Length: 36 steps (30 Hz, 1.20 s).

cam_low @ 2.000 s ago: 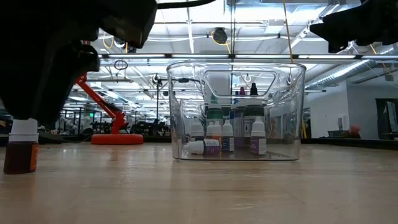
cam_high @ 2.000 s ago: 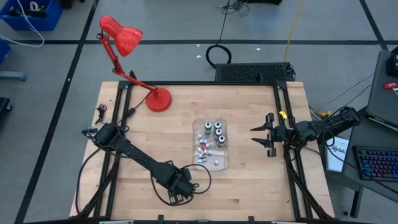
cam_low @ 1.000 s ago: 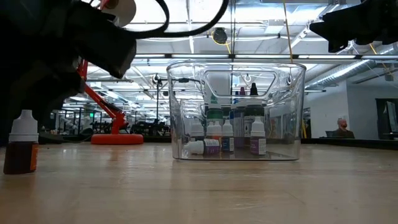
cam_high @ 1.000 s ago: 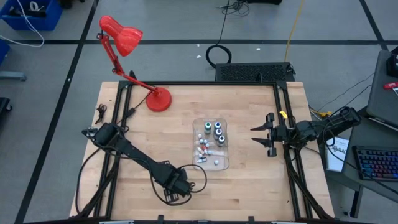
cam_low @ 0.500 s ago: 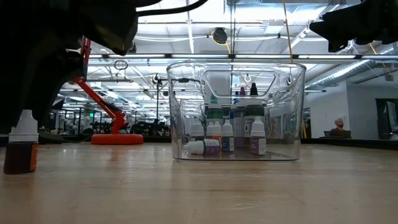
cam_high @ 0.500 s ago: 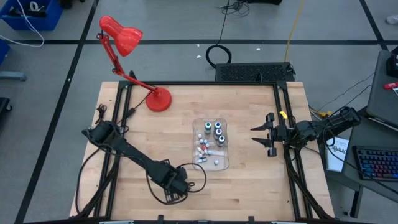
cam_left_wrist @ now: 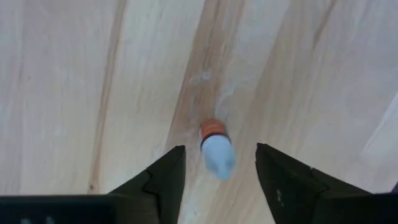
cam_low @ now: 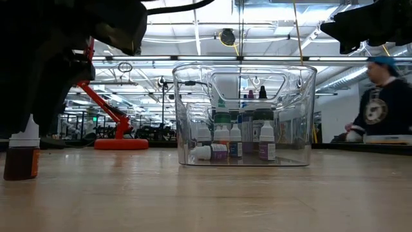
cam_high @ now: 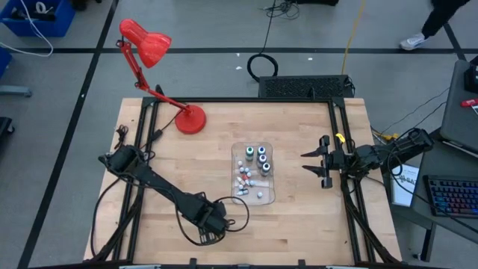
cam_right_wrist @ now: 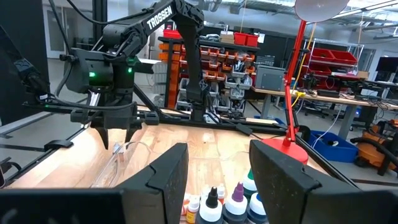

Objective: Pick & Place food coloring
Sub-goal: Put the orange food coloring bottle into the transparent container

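Observation:
One small food coloring bottle (cam_low: pixel 22 153), dark orange with a white cap, stands upright on its base near the table's near edge. My left gripper (cam_left_wrist: pixel 219 152) (cam_high: pixel 211 221) hangs open over it, pointing down, a finger on either side of the cap (cam_left_wrist: pixel 216 152) with a gap to each. The other food coloring bottles (cam_high: pixel 254 168) (cam_low: pixel 235 138) stand and lie inside the clear tray (cam_high: pixel 236 161) at mid-table. My right gripper (cam_high: pixel 312 162) (cam_right_wrist: pixel 217 177) waits open above the table's right edge.
A red desk lamp (cam_high: pixel 190 119) (cam_low: pixel 119 143) stands on the table's far left part. Bare wood lies between the lone bottle and the tray (cam_low: pixel 244 64). A person (cam_low: pixel 386 103) walks in the room beyond the table, on the right.
My left gripper has come down over the lone orange bottle and shifted slightly toward the table's left edge; its dark body no longer hides the tip of the cap in the low view. The bottle has stayed where it was. A person has walked into view beyond the table.

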Tool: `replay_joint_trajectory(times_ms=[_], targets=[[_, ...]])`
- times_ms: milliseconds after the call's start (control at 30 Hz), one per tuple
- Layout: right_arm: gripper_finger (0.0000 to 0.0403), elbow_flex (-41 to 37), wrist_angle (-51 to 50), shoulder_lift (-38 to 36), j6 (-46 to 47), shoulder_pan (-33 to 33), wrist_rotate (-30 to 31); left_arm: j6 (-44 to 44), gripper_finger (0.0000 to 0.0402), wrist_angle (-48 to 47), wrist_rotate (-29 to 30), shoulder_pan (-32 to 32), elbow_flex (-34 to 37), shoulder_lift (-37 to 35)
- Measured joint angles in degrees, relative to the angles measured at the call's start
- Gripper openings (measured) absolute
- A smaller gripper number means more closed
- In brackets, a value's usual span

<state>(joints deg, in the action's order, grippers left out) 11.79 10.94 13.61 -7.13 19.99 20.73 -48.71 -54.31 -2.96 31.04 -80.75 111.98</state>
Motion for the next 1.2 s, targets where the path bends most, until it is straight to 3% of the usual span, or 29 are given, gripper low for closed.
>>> replay_joint_trajectory(times_ms=[333, 467, 567, 867, 1000, 1200], targets=[[0.0160, 0.00, -0.01, 0.00, -0.01, -0.01, -0.02, 0.15, 0.0072, 0.65, -1.11, -0.39, 0.00, 0.00], [0.0160, 0.00, -0.02, 0.00, 0.01, 0.00, -0.04, -0.12, 0.0046, 0.67, -1.02, -0.65, -0.02, 0.00], [0.0160, 0.00, -0.02, 0.00, -0.01, -0.01, -0.04, -1.03, 0.0061, 0.64, -0.24, -0.65, -0.02, 0.00], [0.0160, 0.00, -0.02, 0.00, 0.01, -0.02, -0.04, -2.21, 0.0177, 0.48, 0.00, -0.58, 0.00, 0.04], [0.0160, 0.00, -0.02, 0.00, 0.01, -0.02, -0.04, -2.68, 0.0188, -0.93, -0.04, -0.46, 0.00, 0.04], [0.0160, 0.00, -0.02, 0.00, 0.00, -0.01, -0.07, -3.45, 0.0175, -1.15, -0.02, -0.43, 0.04, 0.07]])
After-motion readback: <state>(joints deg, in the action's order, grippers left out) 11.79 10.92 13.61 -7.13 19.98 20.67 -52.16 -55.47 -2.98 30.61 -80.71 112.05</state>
